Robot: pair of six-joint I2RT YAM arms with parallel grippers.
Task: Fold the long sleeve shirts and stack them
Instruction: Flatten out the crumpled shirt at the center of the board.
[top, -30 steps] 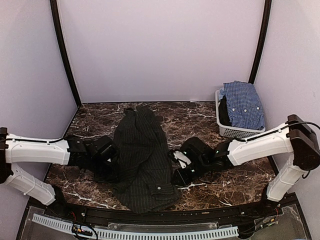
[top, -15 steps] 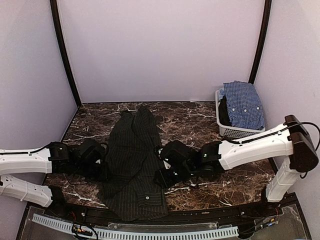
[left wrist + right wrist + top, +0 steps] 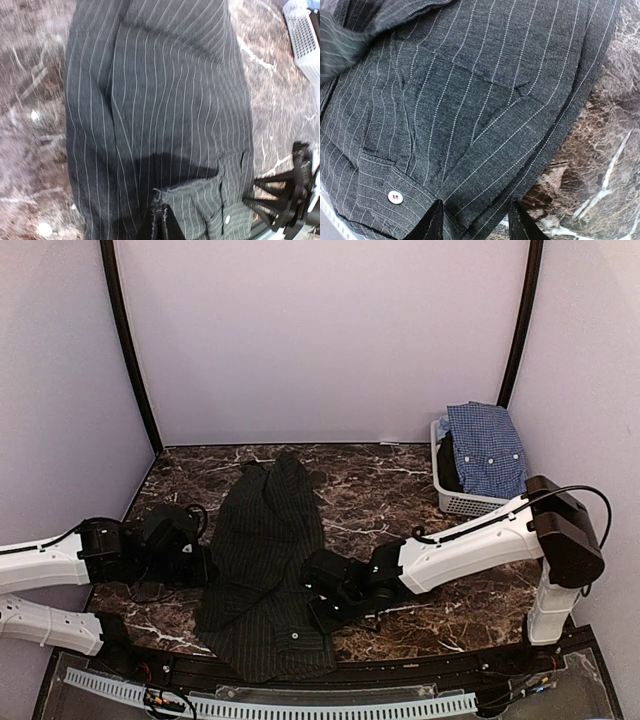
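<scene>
A black pinstripe long sleeve shirt (image 3: pixel 262 560) lies lengthwise in the middle of the marble table. My left gripper (image 3: pixel 205 566) is at its left edge. In the left wrist view that gripper (image 3: pixel 161 217) is shut, pinching the corner of a turned-over flap of the black shirt (image 3: pixel 165 100). My right gripper (image 3: pixel 314 592) is at the shirt's right edge. In the right wrist view it (image 3: pixel 476 221) stands open, its fingers (image 3: pixel 433 224) astride the shirt's hem (image 3: pixel 485 125). A blue-and-white check shirt (image 3: pixel 487 448) lies draped over the basket at the back right.
The white slatted basket (image 3: pixel 452 503) stands against the right wall; its corner (image 3: pixel 302 37) shows in the left wrist view. The right arm (image 3: pixel 470 545) stretches across the table's right half. A cable rail (image 3: pixel 260 705) runs along the near edge.
Both arms have moved left. The black shirt has slid left with the left gripper. The right gripper has stayed at the shirt's right edge.
</scene>
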